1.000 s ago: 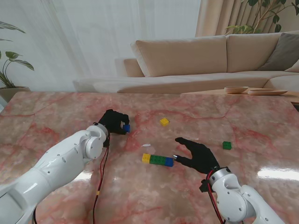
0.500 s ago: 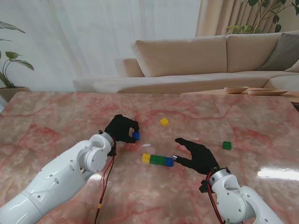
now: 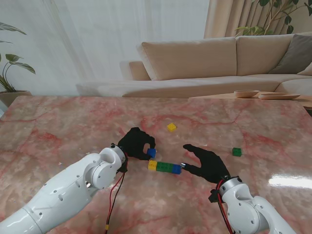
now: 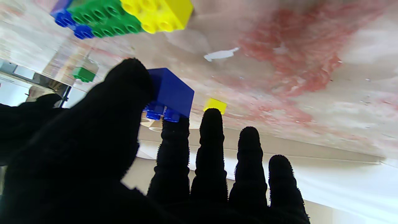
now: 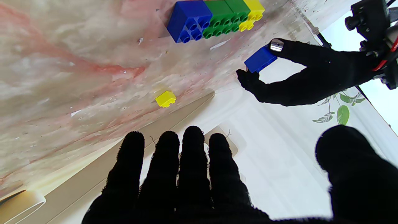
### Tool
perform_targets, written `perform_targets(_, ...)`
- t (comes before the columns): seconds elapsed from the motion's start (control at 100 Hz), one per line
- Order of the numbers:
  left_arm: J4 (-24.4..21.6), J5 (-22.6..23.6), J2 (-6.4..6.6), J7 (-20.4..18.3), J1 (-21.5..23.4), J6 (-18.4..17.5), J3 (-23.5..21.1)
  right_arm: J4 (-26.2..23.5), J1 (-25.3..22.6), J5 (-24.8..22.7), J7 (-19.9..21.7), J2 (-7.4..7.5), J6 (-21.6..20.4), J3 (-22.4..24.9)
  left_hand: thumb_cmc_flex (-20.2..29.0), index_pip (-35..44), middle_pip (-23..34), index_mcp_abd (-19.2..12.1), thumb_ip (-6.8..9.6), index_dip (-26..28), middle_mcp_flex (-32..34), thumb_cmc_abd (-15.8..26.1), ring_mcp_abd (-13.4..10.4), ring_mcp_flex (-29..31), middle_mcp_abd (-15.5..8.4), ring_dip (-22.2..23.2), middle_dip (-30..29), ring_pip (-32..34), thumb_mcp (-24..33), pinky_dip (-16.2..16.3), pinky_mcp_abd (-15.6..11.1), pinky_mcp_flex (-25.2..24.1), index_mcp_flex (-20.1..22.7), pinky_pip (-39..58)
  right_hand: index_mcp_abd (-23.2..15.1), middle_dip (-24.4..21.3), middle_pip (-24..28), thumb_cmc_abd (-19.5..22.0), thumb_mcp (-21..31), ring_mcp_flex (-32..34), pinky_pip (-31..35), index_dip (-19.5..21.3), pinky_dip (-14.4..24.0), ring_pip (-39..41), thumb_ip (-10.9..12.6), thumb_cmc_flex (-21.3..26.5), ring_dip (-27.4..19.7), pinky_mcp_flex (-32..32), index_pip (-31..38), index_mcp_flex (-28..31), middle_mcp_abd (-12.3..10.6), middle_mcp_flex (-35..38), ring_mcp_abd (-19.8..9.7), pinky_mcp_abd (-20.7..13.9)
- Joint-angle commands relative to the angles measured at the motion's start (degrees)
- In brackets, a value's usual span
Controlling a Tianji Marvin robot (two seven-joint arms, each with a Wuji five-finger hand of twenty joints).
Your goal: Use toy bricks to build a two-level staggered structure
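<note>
Left hand (image 3: 137,143) pinches blue brick (image 3: 151,152); right hand (image 3: 208,163) spread, empty; wrist view reveals studs

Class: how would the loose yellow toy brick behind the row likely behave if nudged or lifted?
The small yellow plastic brick looks rigid and probably light. Flat-sided, it should slide rather than roll. The glossy marble table may let it skid easily.

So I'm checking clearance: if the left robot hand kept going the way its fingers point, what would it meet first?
Probably the loose yellow brick, which lies just past the fingertips of the left robot hand. Depth is unclear; it may pass over.
</note>
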Motion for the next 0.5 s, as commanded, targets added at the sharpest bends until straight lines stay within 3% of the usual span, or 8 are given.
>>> perform_targets(0.0,-0.32,-0.14,-0.43,-0.18,-0.12,-0.34,0.96,-0.15,-0.73,0.30,0.64,-0.16,0.41,0.11,0.03,2.57,-0.94,-4.99,-0.07,2.14,1.46,1.18,0.54,0.46,-0.98,-0.42,0.74,-1.56,3.39,-0.92,0.88,-0.63,4.05,1.14,-1.02,0.89,0.34,-0.43,0.46,0.11,1.00,-0.88,-0.64,0.07,0.85,0.64,-0.33,0.01,0.49,1.22,-0.92,0.30,0.04,-0.85)
perform_targets(0.49,0.75,0.73,-0.43,-0.81,-2.21,-1.73,4.87,-0.35,-1.50,0.76,0.44,-0.24,0.10,0.75,-0.30,1.62,-1.23,-4.49,0.05,3.27,1.13,1.09,0.52,0.15,-0.91,-0.27,0.94,-1.95,2.80,-1.08,0.56,-0.83,3.70,0.36,-1.00,0.91,0.31,-0.46,0.54,0.11,1.01,-0.92,-0.60,0.09,0.81,0.60,-0.33,0.02,0.49,1.24,-0.95,0.23,0.04,-0.84)
